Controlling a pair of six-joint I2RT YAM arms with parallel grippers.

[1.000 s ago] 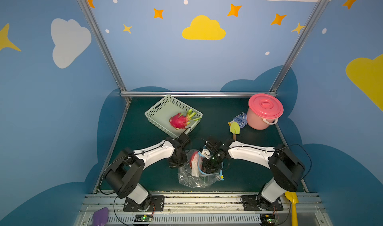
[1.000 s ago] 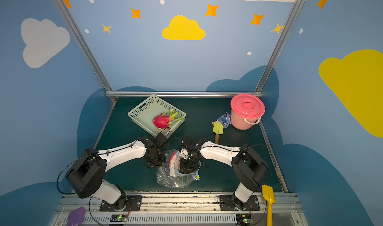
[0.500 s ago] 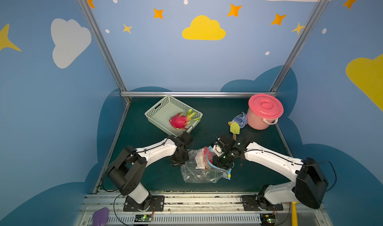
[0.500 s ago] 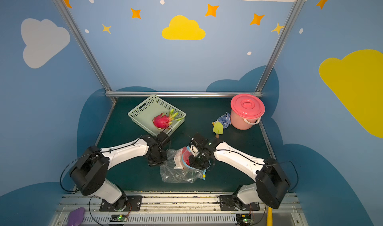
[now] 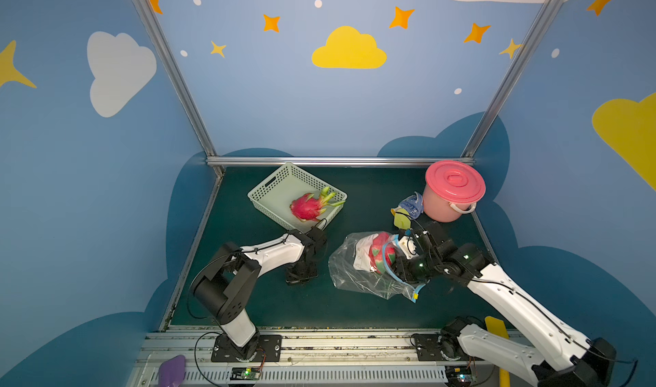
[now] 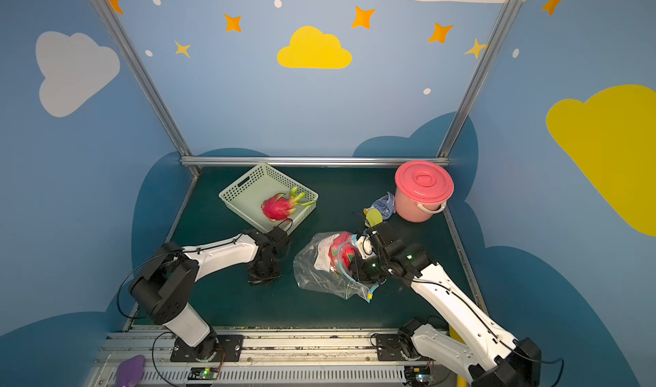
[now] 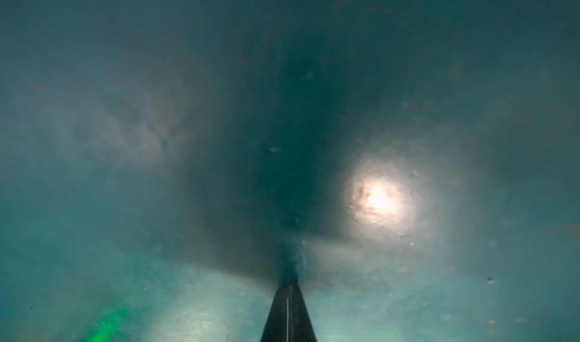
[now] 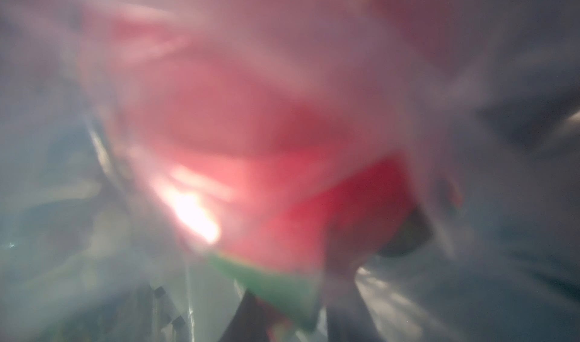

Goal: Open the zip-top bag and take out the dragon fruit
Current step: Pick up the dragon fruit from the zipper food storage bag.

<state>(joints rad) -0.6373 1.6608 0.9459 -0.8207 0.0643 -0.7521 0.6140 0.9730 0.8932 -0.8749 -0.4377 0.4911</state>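
While the zip-top bag (image 5: 355, 282) lies on the table (image 5: 248, 296), just off centre toward four o'clock, its blue zip strip (image 5: 385, 261) loops apart: you may count the opening as done.

- Dragon fruit (image 5: 380, 255): inside the bag, at the mouth.
- Right gripper (image 5: 403, 266): at the bag's three o'clock, set in the mouth against the fruit. Plastic hides the jaws, so you cannot tell whether they grip.
- Left gripper (image 5: 300, 277): at the bag's nine o'clock, apart from it, closed on nothing, tips down.

Step in hand, by judgement: extraction. Next you need a sure hold on the fruit and a draw toward three o'clock. The left gripper would likely have to pin the bag so it does not trail.
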